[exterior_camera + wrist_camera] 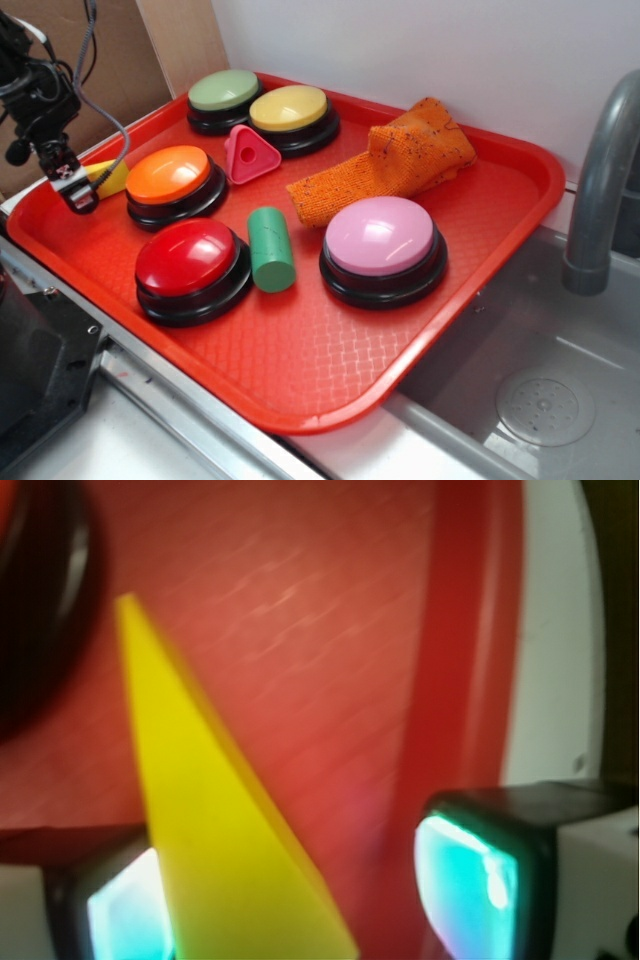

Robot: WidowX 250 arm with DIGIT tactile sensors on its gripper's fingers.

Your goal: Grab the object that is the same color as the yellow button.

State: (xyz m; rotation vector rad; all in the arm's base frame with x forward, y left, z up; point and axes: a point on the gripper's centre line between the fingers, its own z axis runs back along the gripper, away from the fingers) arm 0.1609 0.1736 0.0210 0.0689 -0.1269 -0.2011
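The object, a small yellow wedge [110, 177], lies on the red tray [330, 390] near its left rim, just left of the orange button [170, 175]. My gripper [76, 190] is low over it at the tray's left edge. In the wrist view the wedge [215, 840] sits between my fingers, its thin tip pointing away. It lies against the left pad [125, 920], and a wide gap of tray separates it from the right pad [465, 890]. My gripper [300, 905] is open. The yellow button [290, 108] stands at the back of the tray.
Also on the tray are a pale-green button [224, 92], a red button [190, 258], a pink button [381, 238], a pink triangle with a hole [250, 155], a green cylinder [271, 249] and an orange cloth [395, 160]. A grey faucet [600, 180] rises at the right over a sink.
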